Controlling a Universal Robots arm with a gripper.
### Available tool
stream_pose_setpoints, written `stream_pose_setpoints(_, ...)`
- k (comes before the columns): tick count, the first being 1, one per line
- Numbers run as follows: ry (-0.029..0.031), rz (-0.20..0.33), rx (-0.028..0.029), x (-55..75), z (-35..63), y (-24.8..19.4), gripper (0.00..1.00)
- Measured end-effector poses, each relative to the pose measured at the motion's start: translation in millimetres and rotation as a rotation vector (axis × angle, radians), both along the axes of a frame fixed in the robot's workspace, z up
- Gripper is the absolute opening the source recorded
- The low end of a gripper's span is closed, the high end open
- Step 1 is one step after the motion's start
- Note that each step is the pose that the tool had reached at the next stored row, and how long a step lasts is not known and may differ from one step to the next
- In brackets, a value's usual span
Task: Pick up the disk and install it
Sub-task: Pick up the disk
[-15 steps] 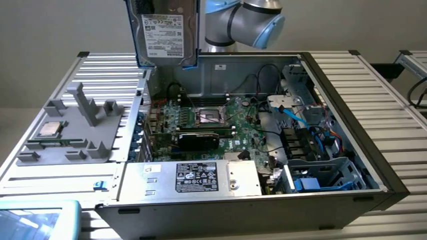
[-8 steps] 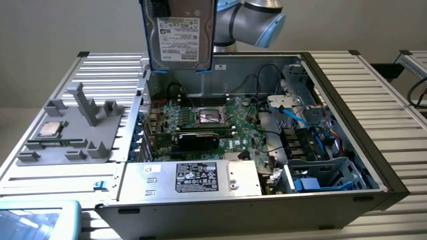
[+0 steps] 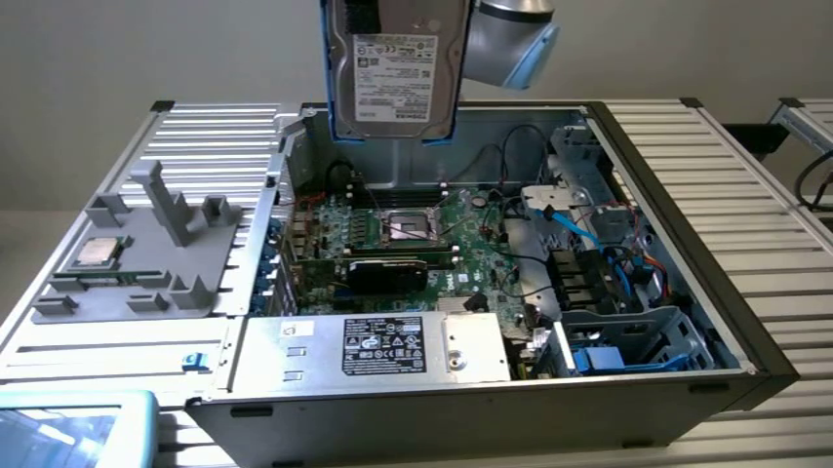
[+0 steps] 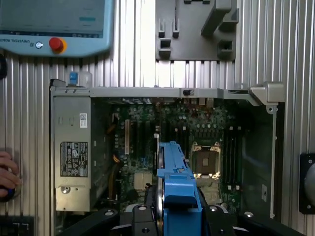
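A: How do we find the arm posed?

B: We see its wrist joint (image 3: pixel 514 39) high over the open computer case (image 3: pixel 677 292); the disk (image 3: pixel 393 73) hangs upright beneath it, label face toward the exterior camera. In the wrist view the gripper (image 4: pixel 178 219) is clamped on the disk, with black fingers (image 4: pixel 142 219) flanking the blue carrier rail (image 4: pixel 177 182) on both sides.

A: What writing can we read?

B: On the teach pendant (image 4: pixel 54 24) we make out "UNIVERSAL ROBOTS" beside a red button (image 4: pixel 57 44); the disk's white label (image 3: pixel 394 83) carries print too small for us to read; so does the black label (image 3: pixel 381 346) on the silver power supply (image 3: pixel 293 351).

A: And the edges, the room to move?

B: The disk hangs clear above the case, touching nothing but the fingers; below it we see the motherboard (image 3: pixel 475 281) with its bare CPU socket (image 3: pixel 404 226); at the exterior view's right a drive cage (image 3: pixel 638 336) stands open-topped among blue cables. On the exterior view's left a grey fixture (image 3: pixel 143 273) lies on the slatted table (image 3: pixel 742 156), with a small square chip (image 3: pixel 98 252) on it; a person's hand (image 4: pixel 6 174) rests near the case's power-supply end.
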State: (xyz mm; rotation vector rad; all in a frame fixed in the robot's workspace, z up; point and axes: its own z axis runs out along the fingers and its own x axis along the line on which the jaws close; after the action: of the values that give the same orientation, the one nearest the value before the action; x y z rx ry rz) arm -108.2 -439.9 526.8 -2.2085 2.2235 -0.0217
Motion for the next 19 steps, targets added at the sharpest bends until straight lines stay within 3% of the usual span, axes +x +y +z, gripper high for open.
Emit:
stream_pose_setpoints(6,0.0,0.0,0.0,24.0,4.7,-5.8,0.37)
stream_pose_setpoints(13,0.0,0.0,0.0,45.8,8.4,-17.7,0.37)
stream_pose_setpoints(19,0.0,0.0,0.0001,70.6,9.8,-25.0,0.37)
